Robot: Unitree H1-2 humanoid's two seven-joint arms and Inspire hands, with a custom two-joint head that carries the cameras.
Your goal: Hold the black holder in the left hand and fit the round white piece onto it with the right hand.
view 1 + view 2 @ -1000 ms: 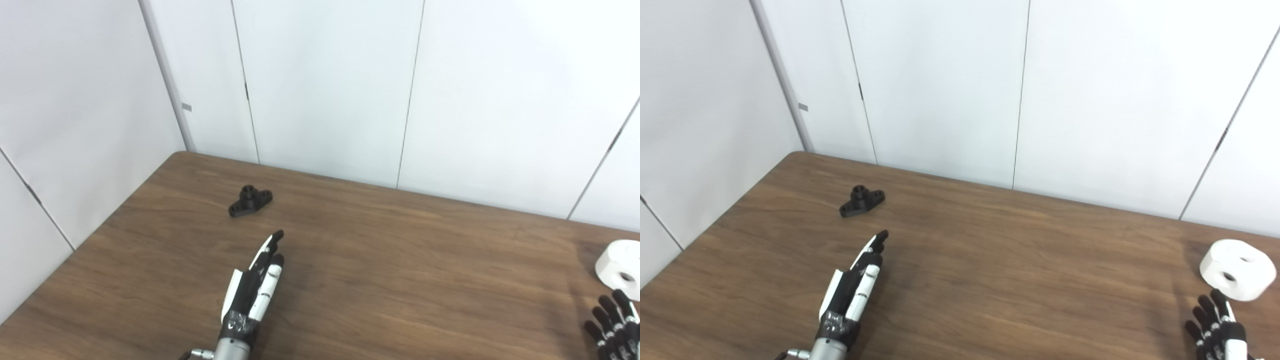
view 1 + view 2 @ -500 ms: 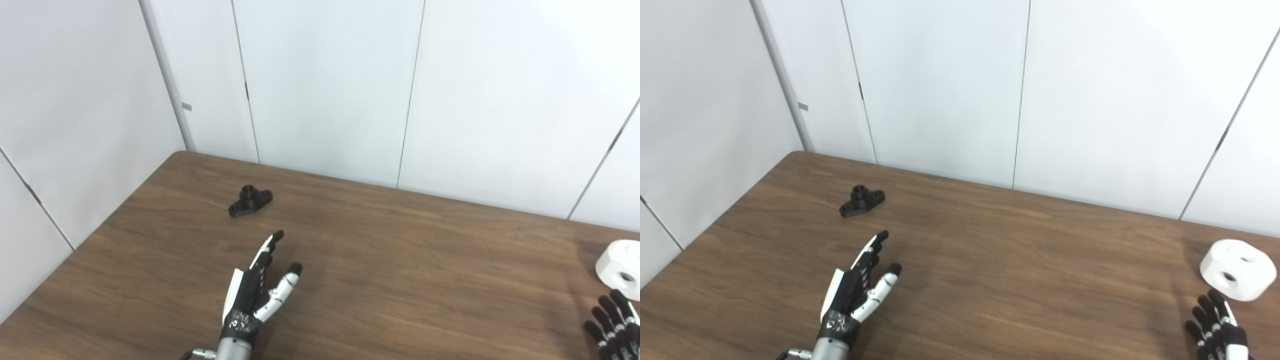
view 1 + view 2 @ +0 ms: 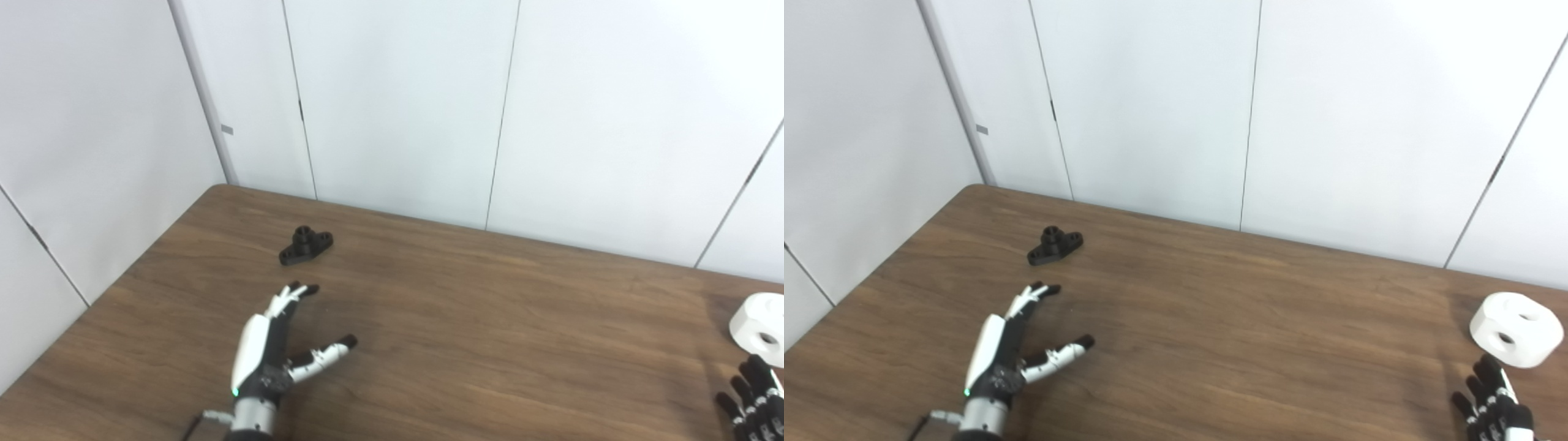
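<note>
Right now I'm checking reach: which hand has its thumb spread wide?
The left hand, short of the black holder; the right hand is partly cropped.

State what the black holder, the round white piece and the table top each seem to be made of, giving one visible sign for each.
Black holder: likely moulded or printed plastic, matte; dull surface, no glint.
Round white piece: likely plastic, matte white; smooth, evenly shaded, with clean round holes.
Table: wood or wood-look laminate; brown grain streaks, soft sheen.
</note>
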